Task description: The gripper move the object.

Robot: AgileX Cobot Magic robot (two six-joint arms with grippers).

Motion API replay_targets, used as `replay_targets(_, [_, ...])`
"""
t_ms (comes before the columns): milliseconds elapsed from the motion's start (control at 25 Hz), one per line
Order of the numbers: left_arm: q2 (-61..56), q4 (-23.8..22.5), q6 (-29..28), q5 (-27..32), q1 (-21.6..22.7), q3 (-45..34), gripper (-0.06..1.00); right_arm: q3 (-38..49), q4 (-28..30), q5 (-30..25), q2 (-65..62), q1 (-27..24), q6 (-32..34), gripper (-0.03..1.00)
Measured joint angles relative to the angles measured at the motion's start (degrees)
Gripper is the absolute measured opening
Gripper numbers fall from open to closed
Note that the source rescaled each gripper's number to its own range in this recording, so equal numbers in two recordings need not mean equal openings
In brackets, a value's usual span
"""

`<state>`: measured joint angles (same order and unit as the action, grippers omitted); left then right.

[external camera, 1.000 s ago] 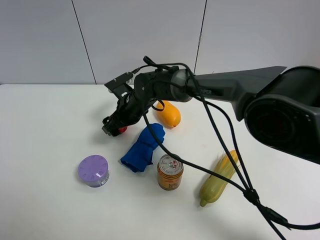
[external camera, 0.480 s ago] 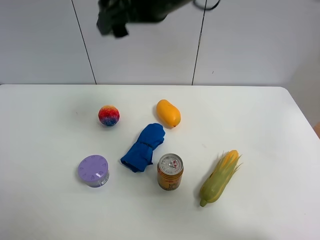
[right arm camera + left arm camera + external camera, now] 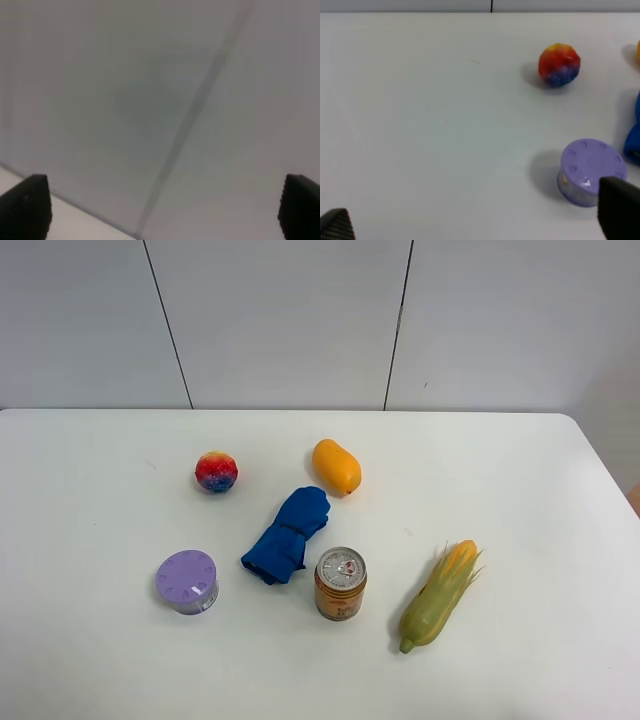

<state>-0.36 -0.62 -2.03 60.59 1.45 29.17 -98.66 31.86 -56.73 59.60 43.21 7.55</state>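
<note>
The object is a small round red fruit with a yellow top and a bluish underside. It rests alone on the white table, left of the orange-yellow mango. It also shows in the left wrist view. Neither arm shows in the exterior high view. My left gripper is open and empty, with only its two dark fingertips in view, well short of the object. My right gripper is open and empty, and faces the grey wall panels.
A purple round lidded tub stands at the front left, and also shows in the left wrist view. A crumpled blue cloth, an orange drink can and a corn cob lie toward the front right.
The right arm, which reached down over the object a second ago, has lifted up and left the exterior high view. The object now lies uncovered on the table.
</note>
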Motion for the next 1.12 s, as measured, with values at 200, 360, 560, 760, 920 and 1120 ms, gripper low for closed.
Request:
replay_targets(200, [0.0, 0.0, 0.0, 0.0, 0.0, 0.0, 1.00, -0.1, 3.6, -10.2, -9.1, -0.1, 0.2, 0.77])
replay_targets(360, [0.0, 0.0, 0.0, 0.0, 0.0, 0.0, 1.00, 0.3, 3.3, -12.9, -16.2, -8.2, -1.4, 0.77])
replay_targets(560, [0.0, 0.0, 0.0, 0.0, 0.0, 0.0, 1.00, 5.5, -2.7, -13.1, -26.3, -22.8, -7.5, 0.77])
replay_targets(760, [0.0, 0.0, 0.0, 0.0, 0.0, 0.0, 1.00, 17.8, -9.9, -13.1, -38.4, -31.7, -7.9, 0.77])
replay_targets(920, [0.0, 0.0, 0.0, 0.0, 0.0, 0.0, 1.00, 30.1, -11.1, -13.2, -46.0, -38.2, -7.5, 0.77])
replay_targets(1120, [0.0, 0.0, 0.0, 0.0, 0.0, 0.0, 1.00, 45.2, -16.2, -13.2, -52.7, -39.8, -4.0, 0.77])
